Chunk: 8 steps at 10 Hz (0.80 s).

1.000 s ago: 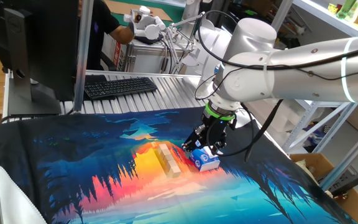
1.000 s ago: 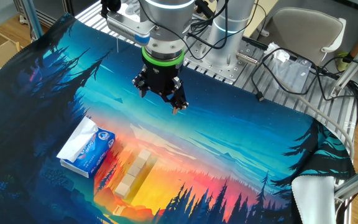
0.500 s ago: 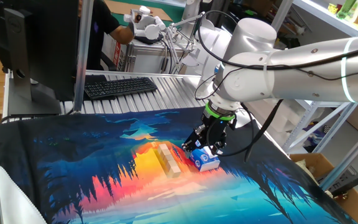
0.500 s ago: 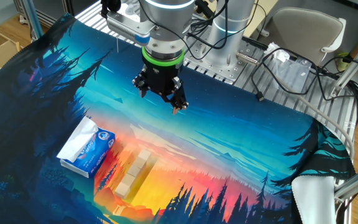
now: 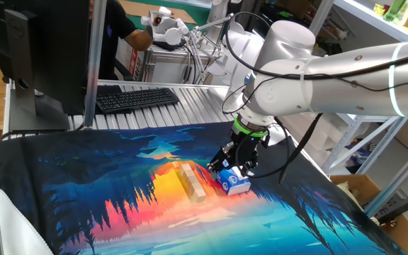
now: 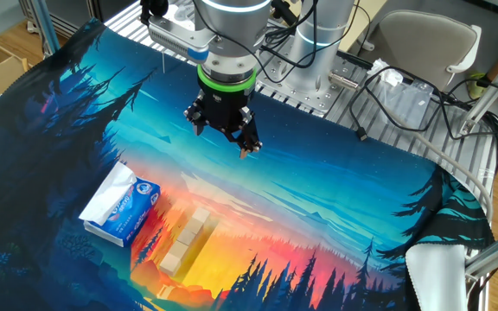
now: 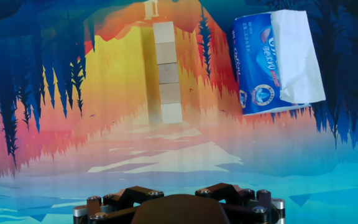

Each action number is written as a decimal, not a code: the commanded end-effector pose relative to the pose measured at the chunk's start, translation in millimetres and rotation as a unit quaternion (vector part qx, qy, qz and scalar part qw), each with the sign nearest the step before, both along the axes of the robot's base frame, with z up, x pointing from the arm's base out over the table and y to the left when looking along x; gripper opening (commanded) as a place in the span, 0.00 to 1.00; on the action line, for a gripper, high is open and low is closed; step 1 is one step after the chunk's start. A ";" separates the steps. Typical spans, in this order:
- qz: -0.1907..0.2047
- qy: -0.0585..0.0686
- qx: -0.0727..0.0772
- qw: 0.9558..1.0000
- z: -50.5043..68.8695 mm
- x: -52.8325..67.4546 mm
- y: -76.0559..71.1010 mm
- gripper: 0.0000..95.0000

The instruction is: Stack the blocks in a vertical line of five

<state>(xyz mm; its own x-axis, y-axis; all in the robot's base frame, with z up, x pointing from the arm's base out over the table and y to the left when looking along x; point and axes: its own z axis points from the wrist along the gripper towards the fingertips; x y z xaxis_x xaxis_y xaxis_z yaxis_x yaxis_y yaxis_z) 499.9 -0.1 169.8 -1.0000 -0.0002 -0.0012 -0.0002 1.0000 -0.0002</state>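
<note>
The blocks (image 7: 166, 73) lie flat on the painted mat (image 6: 335, 207) in one touching row, five of them end to end, just beside the blue-and-white tissue pack (image 6: 121, 203). Up above the mat and well apart from them hangs the gripper (image 6: 223, 130), jaws spread wide, empty, touching nothing. Against a second ago nothing has moved, arm and row exactly as they were

The table (image 6: 379, 117) was covered by a printed sunset mat (image 6: 335, 199). On the mat, five blocks (image 7: 168, 73) were laid flat in one touching row, and a blue-and-white box (image 7: 277, 62) was set just beside them.
</note>
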 end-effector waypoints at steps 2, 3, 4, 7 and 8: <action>0.001 -0.009 -0.017 1.000 0.2 0.1 0.1 0.00; 0.006 -0.009 -0.018 1.000 0.2 0.1 0.1 0.00; 0.007 -0.009 -0.018 1.000 0.2 0.1 0.1 0.00; 0.004 -0.009 -0.018 1.000 0.2 0.0 0.1 0.00; 0.003 -0.009 -0.018 1.000 0.1 0.0 0.1 0.00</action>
<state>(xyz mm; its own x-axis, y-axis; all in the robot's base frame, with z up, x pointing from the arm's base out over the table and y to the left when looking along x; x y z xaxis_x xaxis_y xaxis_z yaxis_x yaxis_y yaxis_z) 501.3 0.6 169.5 -0.9998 -0.0065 -0.0174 -0.0059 0.9994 -0.0355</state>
